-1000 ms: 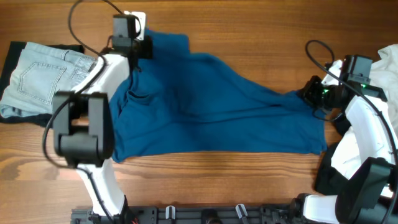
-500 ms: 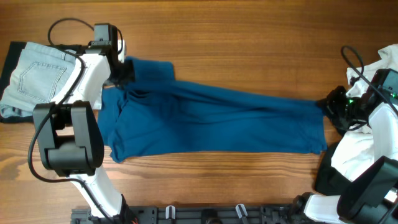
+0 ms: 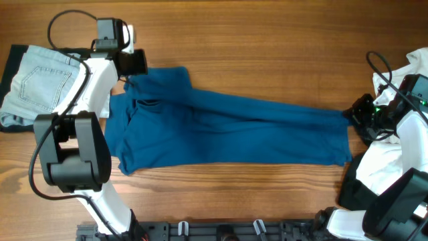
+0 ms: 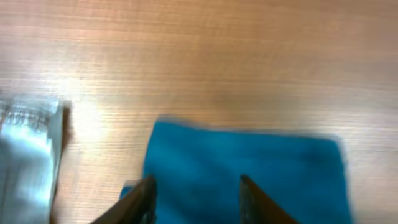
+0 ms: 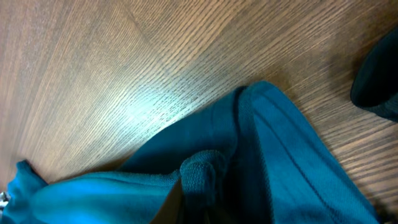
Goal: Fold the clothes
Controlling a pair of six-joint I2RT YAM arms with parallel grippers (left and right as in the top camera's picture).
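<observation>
The clothes here are a large deep-blue shirt (image 3: 227, 130) stretched across the table from left to right. My left gripper (image 3: 135, 65) hovers over its upper left corner (image 4: 249, 165), open, with its two fingers (image 4: 142, 200) apart and only cloth below them. At the shirt's right end my right gripper (image 3: 353, 117) is shut on a bunched fold of blue fabric (image 5: 202, 174). Its fingers are mostly hidden by the cloth.
Light denim jeans (image 3: 40, 77) lie on a dark cloth at the far left, their edge (image 4: 25, 155) close to my left gripper. White cloth (image 3: 414, 67) is piled at the right edge by the right arm. Bare wooden table (image 3: 267, 40) lies beyond the shirt.
The shirt was drawn out longer and flatter as both arms moved apart. My left gripper then opened, let go of the upper left corner and rose slightly. The right grip holds.
</observation>
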